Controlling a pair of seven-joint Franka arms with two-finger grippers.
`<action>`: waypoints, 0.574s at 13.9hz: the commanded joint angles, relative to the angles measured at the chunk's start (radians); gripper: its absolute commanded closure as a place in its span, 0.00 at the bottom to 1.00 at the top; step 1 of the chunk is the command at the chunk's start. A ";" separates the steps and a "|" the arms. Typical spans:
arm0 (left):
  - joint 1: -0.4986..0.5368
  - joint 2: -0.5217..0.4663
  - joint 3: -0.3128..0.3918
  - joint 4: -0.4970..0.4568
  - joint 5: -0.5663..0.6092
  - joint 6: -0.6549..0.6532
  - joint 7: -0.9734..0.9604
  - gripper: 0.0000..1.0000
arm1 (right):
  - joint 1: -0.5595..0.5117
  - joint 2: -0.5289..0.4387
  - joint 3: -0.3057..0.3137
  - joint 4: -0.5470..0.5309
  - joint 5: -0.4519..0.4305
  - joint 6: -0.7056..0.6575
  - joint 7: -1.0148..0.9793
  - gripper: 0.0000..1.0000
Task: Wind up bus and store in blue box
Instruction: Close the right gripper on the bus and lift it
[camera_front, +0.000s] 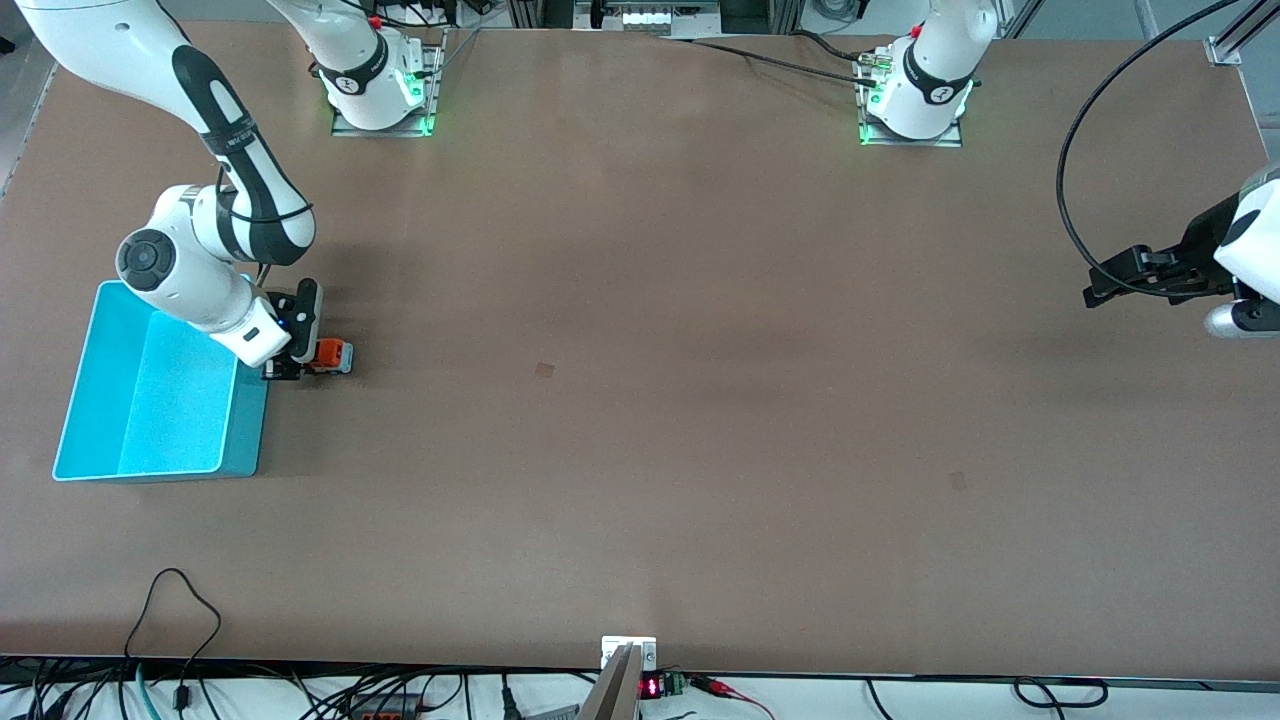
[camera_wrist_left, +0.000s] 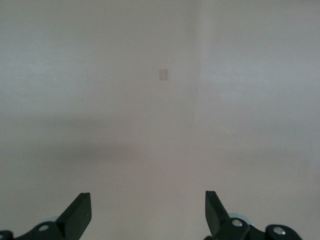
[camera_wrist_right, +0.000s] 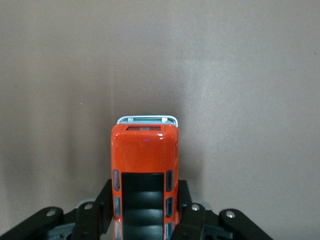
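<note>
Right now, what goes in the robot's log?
right gripper: shut on bus, beside blue box | left gripper: open, waiting | bus: not boxed

Nothing I can read anywhere around my hands. The small display (camera_front: 650, 687) at the table (camera_front: 640, 400) edge nearest the front camera, well away from both my grippers, glows with red digits, but I cannot make them out. The bus (camera_wrist_right: 145, 170) between my right fingers (camera_wrist_right: 192, 220) carries no lettering on its roof.

brown table (camera_front: 640, 400), blue box (camera_front: 160, 400), bus (camera_front: 333, 355)
</note>
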 joint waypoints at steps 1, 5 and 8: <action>0.008 -0.009 -0.007 0.006 -0.008 -0.013 0.013 0.00 | -0.011 -0.011 0.017 -0.002 0.000 -0.012 0.147 1.00; 0.008 -0.009 -0.007 0.006 -0.008 -0.015 0.013 0.00 | 0.003 -0.057 0.138 0.048 0.004 -0.061 0.635 1.00; 0.008 -0.009 -0.007 0.008 -0.008 -0.015 0.015 0.00 | 0.051 -0.112 0.216 0.091 0.004 -0.097 1.074 1.00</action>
